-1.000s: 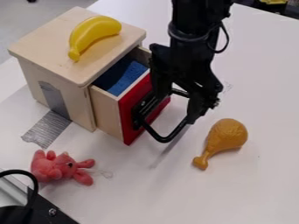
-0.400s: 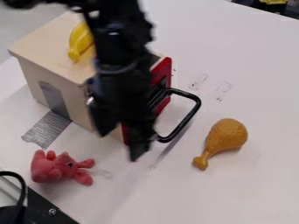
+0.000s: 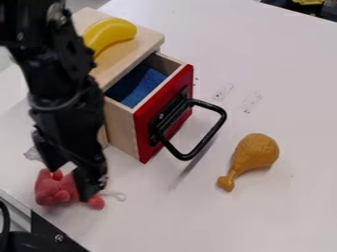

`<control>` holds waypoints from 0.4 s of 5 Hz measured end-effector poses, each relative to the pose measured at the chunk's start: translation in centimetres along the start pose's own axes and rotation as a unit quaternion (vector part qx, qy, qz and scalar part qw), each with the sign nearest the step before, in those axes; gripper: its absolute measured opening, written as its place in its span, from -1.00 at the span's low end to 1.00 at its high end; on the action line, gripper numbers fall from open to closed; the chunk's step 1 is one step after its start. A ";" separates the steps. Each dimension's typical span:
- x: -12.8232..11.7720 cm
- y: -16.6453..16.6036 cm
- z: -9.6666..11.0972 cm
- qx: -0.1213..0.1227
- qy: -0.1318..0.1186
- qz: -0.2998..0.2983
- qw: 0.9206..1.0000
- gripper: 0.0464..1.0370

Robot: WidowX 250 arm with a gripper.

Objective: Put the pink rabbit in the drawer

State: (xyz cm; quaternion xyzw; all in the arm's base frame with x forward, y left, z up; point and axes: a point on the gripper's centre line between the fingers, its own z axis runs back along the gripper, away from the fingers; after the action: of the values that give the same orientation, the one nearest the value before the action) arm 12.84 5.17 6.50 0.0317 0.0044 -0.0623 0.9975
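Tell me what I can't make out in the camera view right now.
All in the camera view:
- Pink rabbit: its eye, and any contact, hidden by the gripper.
- Yellow banana: lower end, behind the arm.
- Drawer: floor, under something blue.
- Yellow object: cut off by the top edge.

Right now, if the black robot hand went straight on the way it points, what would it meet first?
Most likely the pink plush rabbit, which the hand overlaps in view, though any gap between them is unclear.
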 end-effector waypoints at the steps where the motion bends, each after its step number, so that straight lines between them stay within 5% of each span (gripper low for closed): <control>1: -0.6 1.6 -1.3 0.023 0.019 -0.003 1.000 0.92; 2: -0.8 3.2 -1.9 0.037 0.016 -0.007 0.999 0.93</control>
State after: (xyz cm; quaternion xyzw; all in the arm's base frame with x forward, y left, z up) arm 12.47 8.52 4.84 0.0692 0.0185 -0.0684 0.9951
